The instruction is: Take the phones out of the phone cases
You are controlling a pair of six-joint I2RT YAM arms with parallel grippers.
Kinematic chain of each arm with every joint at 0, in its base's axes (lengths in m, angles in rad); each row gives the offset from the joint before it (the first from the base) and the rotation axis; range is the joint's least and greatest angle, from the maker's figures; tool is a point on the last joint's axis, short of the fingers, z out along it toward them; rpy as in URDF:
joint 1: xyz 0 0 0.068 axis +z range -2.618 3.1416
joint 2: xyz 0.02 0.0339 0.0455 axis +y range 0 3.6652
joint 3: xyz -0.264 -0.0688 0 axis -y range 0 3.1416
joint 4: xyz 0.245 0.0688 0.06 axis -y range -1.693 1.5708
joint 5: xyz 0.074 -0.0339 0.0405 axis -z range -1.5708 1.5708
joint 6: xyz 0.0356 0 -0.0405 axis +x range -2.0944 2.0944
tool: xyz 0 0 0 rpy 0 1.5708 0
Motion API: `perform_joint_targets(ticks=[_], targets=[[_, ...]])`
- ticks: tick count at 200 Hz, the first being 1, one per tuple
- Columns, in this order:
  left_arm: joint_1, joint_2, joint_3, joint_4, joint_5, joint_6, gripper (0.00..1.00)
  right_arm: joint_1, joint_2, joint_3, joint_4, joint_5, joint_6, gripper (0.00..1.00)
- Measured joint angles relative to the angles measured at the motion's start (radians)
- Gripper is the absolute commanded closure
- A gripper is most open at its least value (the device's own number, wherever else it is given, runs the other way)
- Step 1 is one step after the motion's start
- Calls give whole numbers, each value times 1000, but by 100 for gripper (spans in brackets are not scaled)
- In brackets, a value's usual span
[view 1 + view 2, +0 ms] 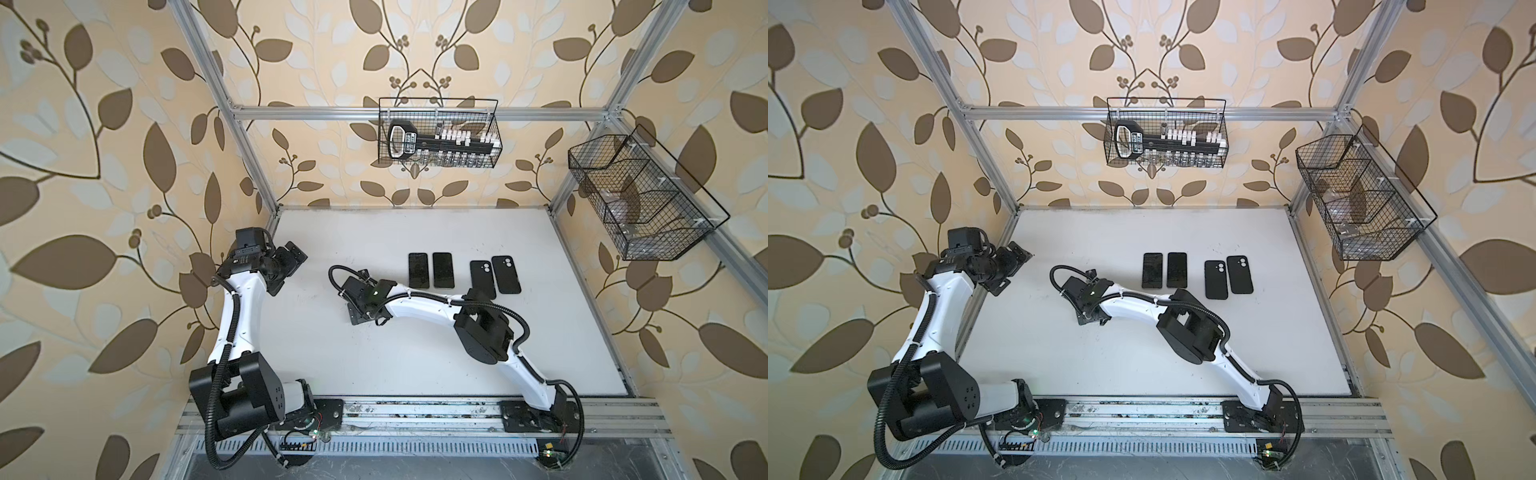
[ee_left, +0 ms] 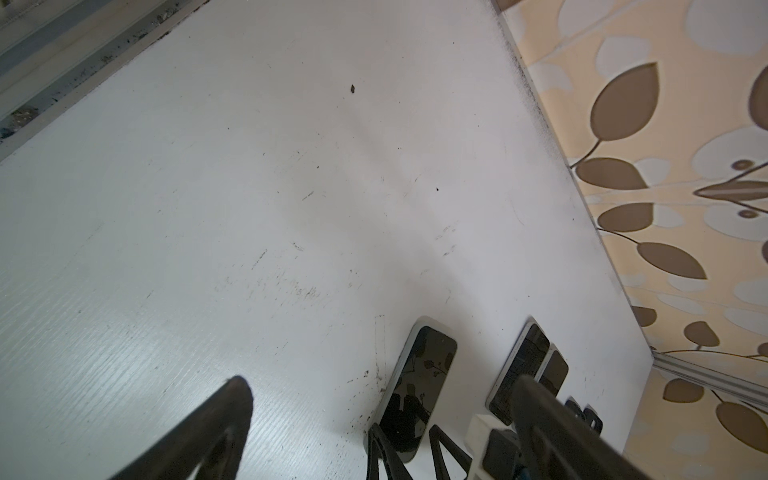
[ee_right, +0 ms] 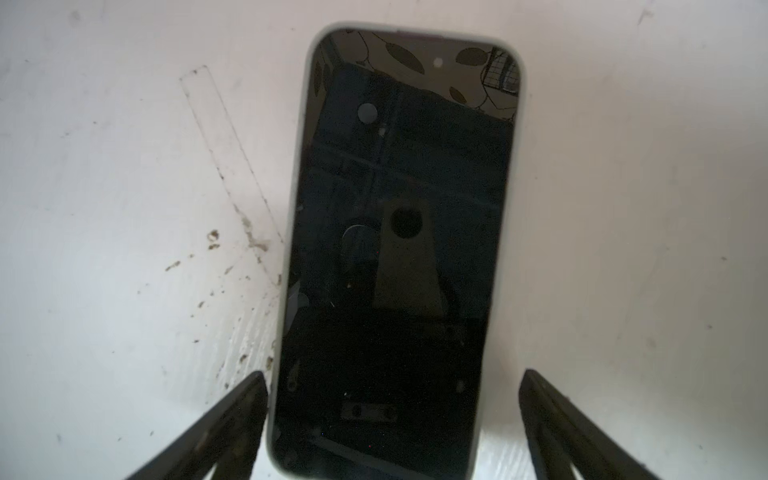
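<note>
A phone [image 3: 399,249] lies screen up on the white table [image 3: 124,166], dark glass inside a pale grey rim; whether that rim is the phone case I cannot tell. My right gripper [image 3: 394,374] is open and straddles the phone's near end. One finger is almost at its edge and the other stands clear. Both top views hide this phone under the right gripper [image 1: 359,307] [image 1: 1088,309]. The left wrist view shows the same phone [image 2: 419,374]. My left gripper [image 2: 381,380] [image 1: 291,259] hangs open and empty by the left wall.
Two more phones [image 1: 418,270] [image 1: 443,270] lie screen up behind the right arm, with two black phone cases [image 1: 483,279] [image 1: 506,274] back up to their right. One wire basket [image 1: 438,133] hangs on the back rail and another wire basket [image 1: 640,199] on the right wall.
</note>
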Motion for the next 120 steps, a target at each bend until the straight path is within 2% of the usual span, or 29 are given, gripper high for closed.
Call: perform_joint_targets(ticks=[120], targets=[[0,-9,0,0,0,0,1,-2,72,114,-53,0,-23,11]])
